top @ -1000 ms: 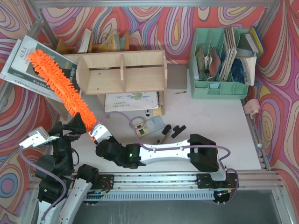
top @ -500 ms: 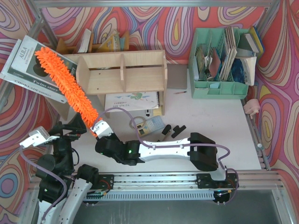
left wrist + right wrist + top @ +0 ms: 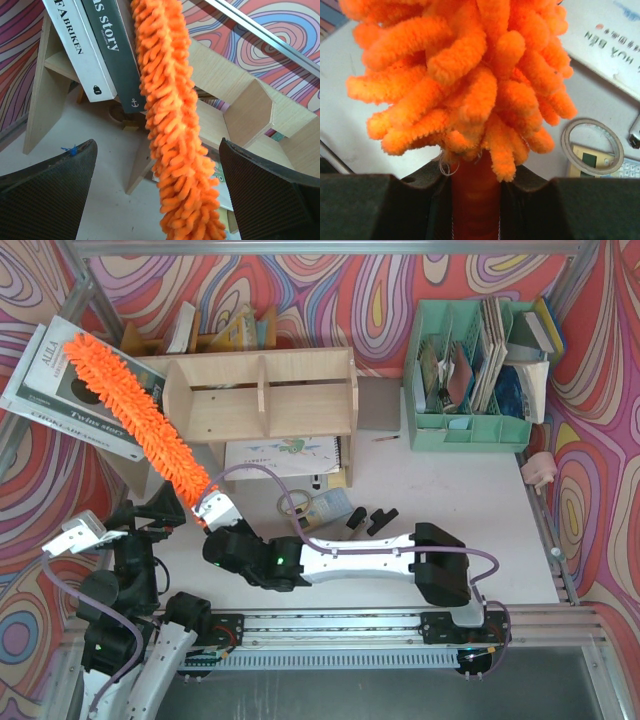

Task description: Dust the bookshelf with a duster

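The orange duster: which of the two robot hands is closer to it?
Right. The right gripper is shut on the duster, at the handle on its near end. The left gripper stands open just to the left of that end, gripping nothing.

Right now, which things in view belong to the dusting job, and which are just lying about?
Job in hand: duster, clamped at its handle by the right gripper; bookshelf.

Lying about: mint-green organiser; books left of the bookshelf; spiral notebook.
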Tool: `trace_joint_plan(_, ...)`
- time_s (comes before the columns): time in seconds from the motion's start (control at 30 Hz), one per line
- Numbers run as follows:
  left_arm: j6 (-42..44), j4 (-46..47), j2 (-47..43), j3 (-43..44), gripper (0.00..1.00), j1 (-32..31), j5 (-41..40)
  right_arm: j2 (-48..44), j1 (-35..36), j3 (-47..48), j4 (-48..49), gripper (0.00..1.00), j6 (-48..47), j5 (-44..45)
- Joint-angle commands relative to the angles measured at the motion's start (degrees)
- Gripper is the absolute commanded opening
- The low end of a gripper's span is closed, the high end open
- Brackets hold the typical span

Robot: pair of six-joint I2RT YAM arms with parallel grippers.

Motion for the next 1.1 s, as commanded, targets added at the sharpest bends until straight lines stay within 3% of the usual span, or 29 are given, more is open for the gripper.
trace_joint_plan(0.0, -0.7, 0.1, 0.7, -0.2, 0.99, 0.5, 0.1, -3.0, 0.4, 7.2, 0.7, 0.0, -0.3, 4.6)
trace_joint_plan(0.2, -0.5, 0.0, 0.1, -0.2, 0.99, 0.5, -0.3, -3.7, 0.4, 10.7, -4.7, 0.0, 5.2, 9.5)
trace_joint_plan(0.37, -0.3, 0.0, -0.6, -0.3, 0.98, 0.5, -0.7, -8.1, 0.4, 6.5, -0.2, 0.0, 1.8, 8.2)
trace_joint_plan(0.5, -0.3, 0.0, -0.6, -0.3, 0.99, 0.5, -0.7, -5.4, 0.3, 15.7, -10.0, 0.0, 0.6, 9.8)
trace_joint_plan(0.73, -0.2, -0.1, -0.8, -0.3, 0.99, 0.6, -0.7, -4.1, -0.2, 22.6, -16.3, 0.0, -2.2, 6.8)
trace_joint_plan(0.97, -0.2, -0.1, -0.8, -0.1, 0.99, 0.5, -0.7, 2.4, -3.5, 39.7, -32.5, 0.0, 2.7, -1.5)
trace_joint_plan(1.07, -0.2, -0.1, -1.0, -0.3, 0.99, 0.5, -0.8, 3.3, -4.7, 42.1, -36.9, 0.0, 6.0, -4.2)
